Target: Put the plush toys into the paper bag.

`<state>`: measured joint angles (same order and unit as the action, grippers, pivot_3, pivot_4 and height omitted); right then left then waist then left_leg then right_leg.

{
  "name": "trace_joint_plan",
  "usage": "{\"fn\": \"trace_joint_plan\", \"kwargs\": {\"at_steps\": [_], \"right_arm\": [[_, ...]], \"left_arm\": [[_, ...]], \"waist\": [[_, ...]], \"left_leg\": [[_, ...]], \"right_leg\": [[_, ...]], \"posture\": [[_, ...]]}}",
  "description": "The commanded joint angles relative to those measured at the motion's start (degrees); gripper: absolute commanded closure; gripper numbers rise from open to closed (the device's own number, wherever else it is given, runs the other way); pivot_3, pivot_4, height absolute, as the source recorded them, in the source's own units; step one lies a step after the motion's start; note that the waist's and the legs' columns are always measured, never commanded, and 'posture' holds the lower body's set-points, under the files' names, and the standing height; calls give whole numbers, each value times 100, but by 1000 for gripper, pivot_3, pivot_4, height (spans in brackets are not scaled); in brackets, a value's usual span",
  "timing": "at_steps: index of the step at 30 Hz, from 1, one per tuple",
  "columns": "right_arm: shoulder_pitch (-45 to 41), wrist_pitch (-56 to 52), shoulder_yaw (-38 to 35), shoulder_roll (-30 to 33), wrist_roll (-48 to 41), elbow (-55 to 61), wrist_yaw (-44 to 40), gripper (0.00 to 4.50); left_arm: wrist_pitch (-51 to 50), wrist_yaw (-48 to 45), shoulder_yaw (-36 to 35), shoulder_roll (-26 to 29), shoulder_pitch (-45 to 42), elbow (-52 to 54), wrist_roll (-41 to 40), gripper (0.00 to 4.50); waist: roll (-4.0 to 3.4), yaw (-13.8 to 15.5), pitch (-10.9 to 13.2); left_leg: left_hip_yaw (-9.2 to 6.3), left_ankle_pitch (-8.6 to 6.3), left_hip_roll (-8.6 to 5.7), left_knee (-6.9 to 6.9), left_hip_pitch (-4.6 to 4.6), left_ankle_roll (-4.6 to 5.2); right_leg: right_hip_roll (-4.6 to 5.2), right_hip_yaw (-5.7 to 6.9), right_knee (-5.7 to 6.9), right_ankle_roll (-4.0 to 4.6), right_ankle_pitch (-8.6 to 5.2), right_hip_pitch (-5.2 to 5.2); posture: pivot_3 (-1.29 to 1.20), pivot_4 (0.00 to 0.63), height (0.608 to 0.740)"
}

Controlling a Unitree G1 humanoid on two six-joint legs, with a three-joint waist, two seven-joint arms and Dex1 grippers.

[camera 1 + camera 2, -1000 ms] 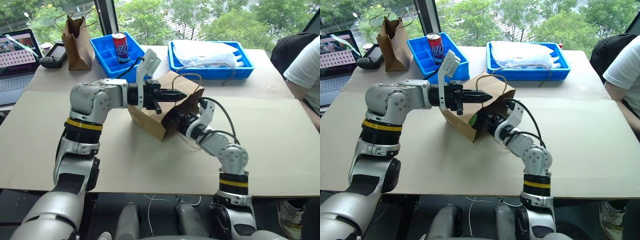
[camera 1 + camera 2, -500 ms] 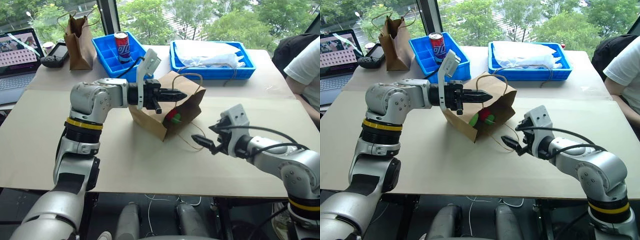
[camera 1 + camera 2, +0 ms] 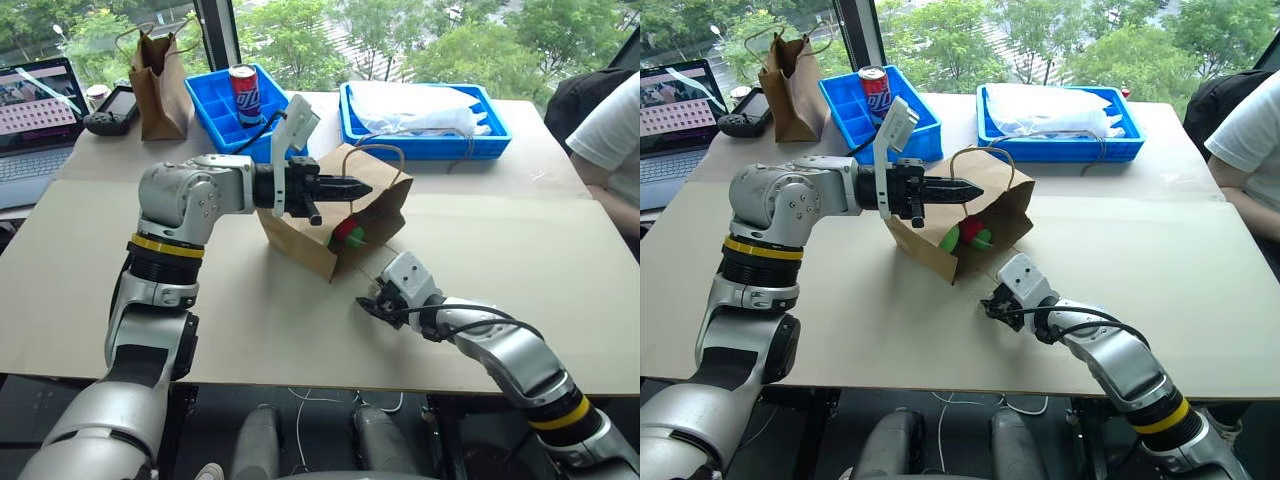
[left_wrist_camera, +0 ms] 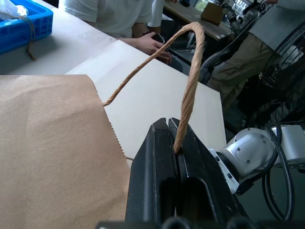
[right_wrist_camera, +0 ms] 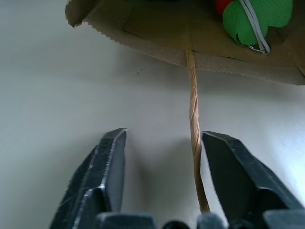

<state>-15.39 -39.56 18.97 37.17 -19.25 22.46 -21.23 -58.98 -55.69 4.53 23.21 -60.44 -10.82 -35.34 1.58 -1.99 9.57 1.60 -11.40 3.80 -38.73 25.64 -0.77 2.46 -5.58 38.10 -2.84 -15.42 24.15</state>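
Note:
The paper bag [image 3: 300, 245] lies tilted on the table with its mouth toward my right arm. My left gripper [image 3: 350, 187] is shut on its upper cord handle [image 4: 188, 81] and holds the mouth up. Inside the mouth sit the plush toys: the red chili [image 3: 970, 228] and the green blob [image 3: 951, 240] with its keyring [image 5: 257, 45]. My right gripper [image 3: 990, 307] is low over the table just in front of the mouth. It is open, and the lower handle cord [image 5: 194, 143] runs between its fingers, close to one finger [image 5: 233, 167].
A narrower brown bag [image 3: 155, 85], a blue crate [image 3: 215, 105] with a soda can [image 3: 240, 92] and a blue tray [image 3: 480, 145] with a white plastic bag stand at the back. A laptop [image 3: 35, 110] is far left. A person [image 3: 610, 130] sits at the right.
My right gripper came out of the bag, leaving the toys inside, swung away to the right, then returned low to the lower handle. Its fingers have narrowed. The left gripper has not moved.

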Motion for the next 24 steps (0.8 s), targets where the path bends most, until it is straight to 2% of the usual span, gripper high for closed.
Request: {"fn": "trace_joint_plan", "kwargs": {"at_steps": [1,5,8,14,19,24], "right_arm": [[21,599,-633,-72,161,-58,-126,3174],[-393,965,-1167,-156,37,-18,-403,4455],[-936,924,-1366,-218,-195,189,-709,4455],[-2221,659,-1541,-533,-305,86,-745,4455],[-2788,548,-1500,-583,-278,-126,-870,4455],[-2904,352,-1501,-507,-253,-18,-954,4455]], "left_arm": [[133,18,-151,62,-231,103,9,4500],[208,44,-177,67,-318,50,46,4500],[350,25,-190,155,-365,-40,144,4500],[822,63,-349,408,-615,-567,464,4500],[1004,91,-375,568,-576,-703,637,4500],[950,254,-460,528,-352,-496,620,4500]], "waist": [[0,24,0],[0,46,0],[0,36,0],[0,43,0],[0,131,0],[0,137,0]], "left_leg": [[0,0,0,-1,1,0],[1,0,0,-1,6,0],[1,0,1,0,4,0],[0,0,2,5,2,0],[1,0,1,4,14,0],[1,0,2,0,23,0]], "right_leg": [[0,1,-1,0,0,0],[0,0,0,0,0,7],[-2,0,2,1,0,7],[-2,2,3,2,1,7],[0,3,-2,1,1,12],[1,6,-2,1,1,17]], "posture": [[0,150,710],[0,150,710],[0,150,710],[0,150,710],[0,150,710],[0,150,710]]}}
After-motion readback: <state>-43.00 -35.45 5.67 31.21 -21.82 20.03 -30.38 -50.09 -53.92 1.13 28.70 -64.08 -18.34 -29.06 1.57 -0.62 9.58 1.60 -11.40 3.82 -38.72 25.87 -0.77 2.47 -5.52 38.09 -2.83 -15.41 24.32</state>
